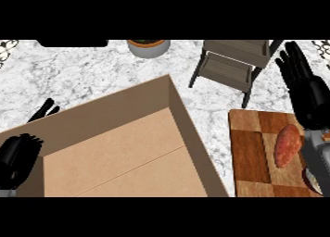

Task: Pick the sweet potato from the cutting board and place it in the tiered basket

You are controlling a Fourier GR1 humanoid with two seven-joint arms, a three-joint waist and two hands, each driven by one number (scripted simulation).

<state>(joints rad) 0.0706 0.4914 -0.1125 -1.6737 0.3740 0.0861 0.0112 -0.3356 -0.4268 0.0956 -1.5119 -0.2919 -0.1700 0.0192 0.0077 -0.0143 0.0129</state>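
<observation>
A reddish-brown sweet potato lies on the checkered wooden cutting board at the lower right. My right hand hovers just beyond and to the right of it, open, fingers stretched straight toward the far edge of the counter. The grey tiered basket stands at the back, left of that hand. My left hand shows at the lower left edge, on the near side of the wall of a cardboard box, fingers straight and holding nothing.
A large open cardboard box fills the middle and left of the marble counter. A grey pot stands at the back edge, and a dark object lies left of it.
</observation>
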